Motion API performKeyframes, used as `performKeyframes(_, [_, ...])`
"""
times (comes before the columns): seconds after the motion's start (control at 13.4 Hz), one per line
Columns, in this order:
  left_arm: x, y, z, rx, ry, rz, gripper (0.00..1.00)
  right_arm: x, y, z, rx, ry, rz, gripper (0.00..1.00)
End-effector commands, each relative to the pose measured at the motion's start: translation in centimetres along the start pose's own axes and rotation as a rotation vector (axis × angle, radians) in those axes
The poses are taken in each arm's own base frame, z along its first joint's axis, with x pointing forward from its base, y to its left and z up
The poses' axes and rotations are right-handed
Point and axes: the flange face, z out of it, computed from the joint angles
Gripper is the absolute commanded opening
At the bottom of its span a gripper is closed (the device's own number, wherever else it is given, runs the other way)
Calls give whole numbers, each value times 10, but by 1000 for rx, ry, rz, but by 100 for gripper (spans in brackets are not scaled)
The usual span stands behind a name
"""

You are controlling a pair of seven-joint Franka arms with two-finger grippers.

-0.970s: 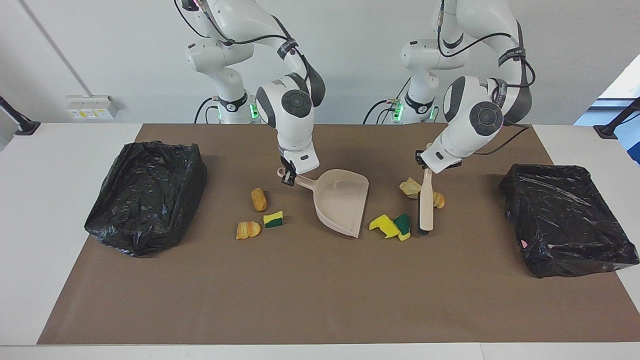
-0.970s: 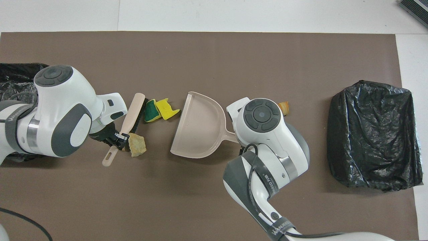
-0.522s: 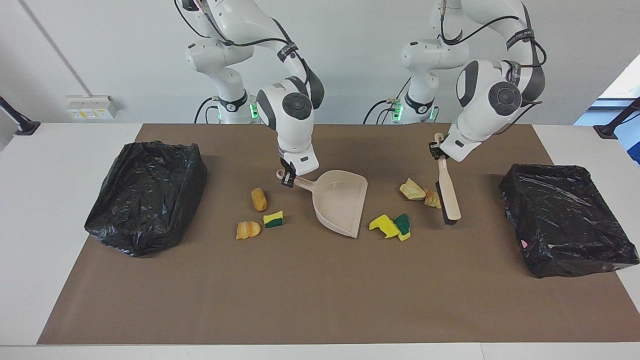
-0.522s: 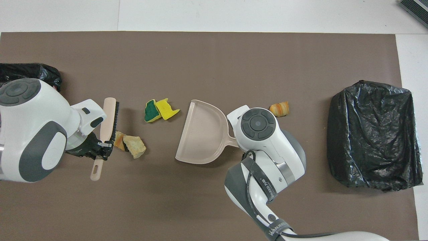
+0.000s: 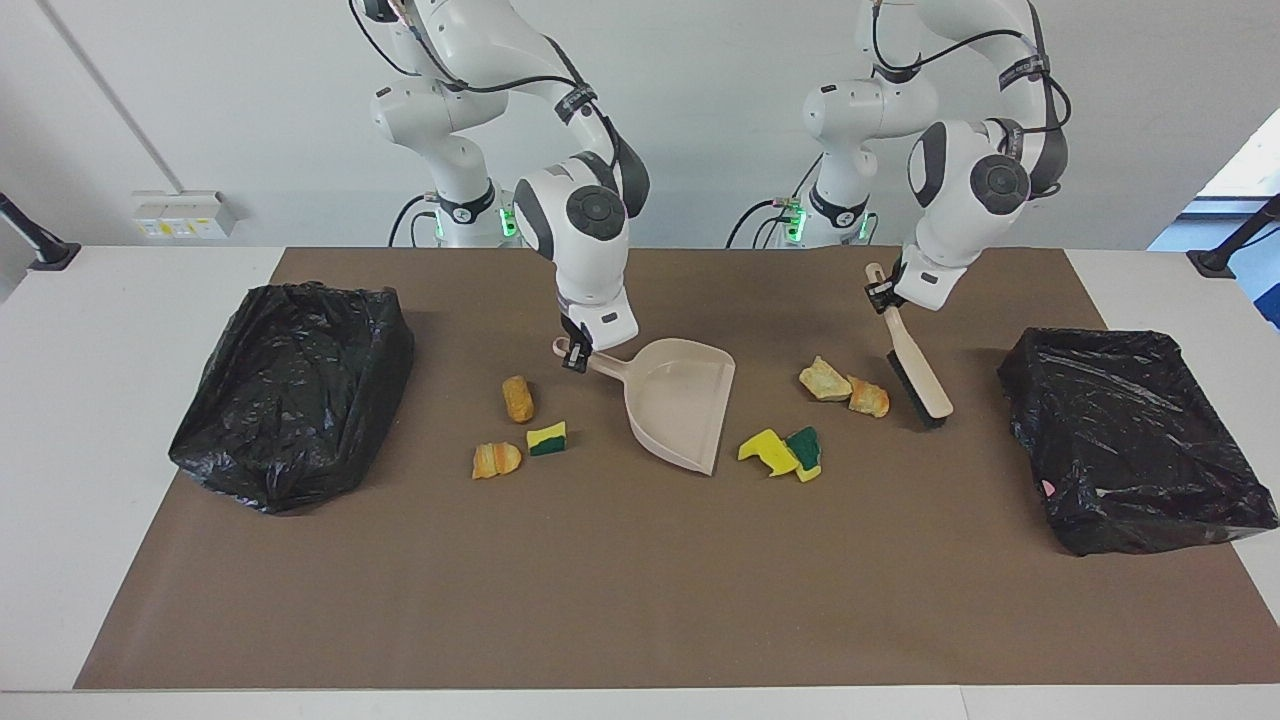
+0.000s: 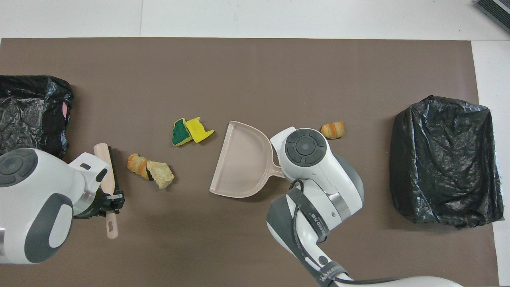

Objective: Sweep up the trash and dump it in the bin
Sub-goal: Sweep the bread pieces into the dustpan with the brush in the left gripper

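- Brown paper (image 5: 640, 600) covers the middle of a white table (image 5: 100, 330), with a pale wall at the robots' end.
- Trash lies scattered on the paper in two groups, one on either side of the dustpan.
- Toward the left arm's end: two bread chunks (image 5: 843, 388) (image 6: 150, 170) touching each other, and, farther from the robots, a yellow sponge piece (image 5: 766, 449) (image 6: 198, 129) touching a green-backed sponge piece (image 5: 805, 450) (image 6: 180, 132).
- Toward the right arm's end: a bread stick (image 5: 517, 398), a curled bread chunk (image 5: 496, 459) (image 6: 333, 129) and a small sponge scrap (image 5: 547, 438), each apart from the others.
- A beige dustpan (image 5: 680, 398) (image 6: 241, 159) sits between the two groups, its open edge facing the left arm's end.
- Right gripper (image 5: 577, 357) is closed on the dustpan's handle, at the end with the hanging hole.
- A beige hand brush (image 5: 915, 365) (image 6: 107, 175) slants down with its dark bristles near the paper, just beside the two touching bread chunks, toward the left arm's end from them.
- Left gripper (image 5: 882, 296) (image 6: 112, 198) is clamped on the brush's handle.
- One black bag-lined bin (image 5: 1135, 440) (image 6: 30, 111) stands at the left arm's end of the paper.
- Another black bag-lined bin (image 5: 295, 390) (image 6: 446, 159) stands at the right arm's end.
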Motion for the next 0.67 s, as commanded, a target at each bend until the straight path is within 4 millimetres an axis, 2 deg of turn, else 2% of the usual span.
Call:
performKeyframes(0.0, [-27, 23, 10, 13, 30, -61, 0, 0, -6, -7, 0, -30, 6, 0])
performKeyframes(0.37, [-50, 72, 21, -12, 8, -108, 0, 2, -7, -8, -7, -20, 28, 0])
performKeyframes(0.6, [-49, 103, 37, -26, 20, -46, 0, 4, -9, -9, -7, -20, 47, 0])
